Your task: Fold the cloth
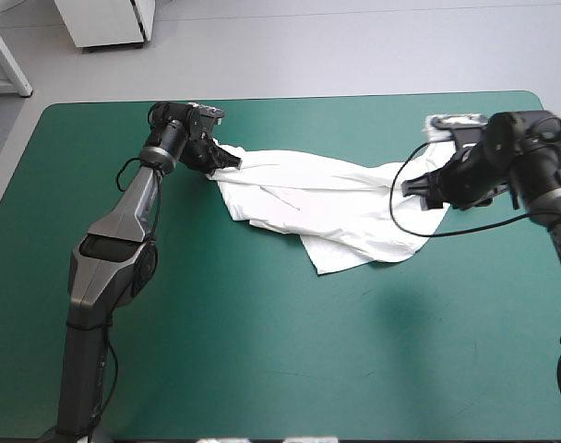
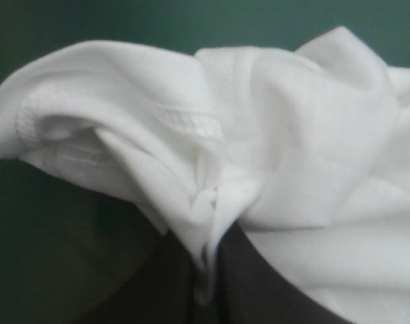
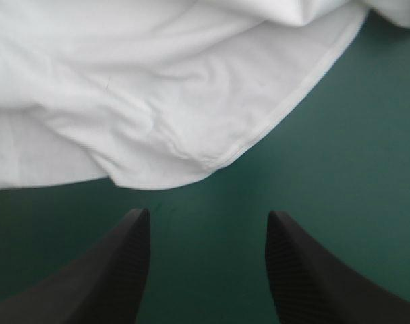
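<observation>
The white T-shirt (image 1: 331, 205) lies stretched and rumpled across the far half of the teal-green table, one corner hanging toward the middle. My left gripper (image 1: 227, 159) is at its left end, shut on a bunched, hemmed fold of the T-shirt (image 2: 212, 135) that rises between the black fingers (image 2: 259, 283). My right gripper (image 1: 417, 188) is at the shirt's right end, open, its fingers (image 3: 117, 270) apart over bare cover. The shirt's hemmed edge (image 3: 212, 158) lies just ahead of them, untouched.
The teal-green table (image 1: 262, 351) stretches bare in front of the shirt. A white cabinet (image 1: 105, 20) stands beyond the far edge at the left.
</observation>
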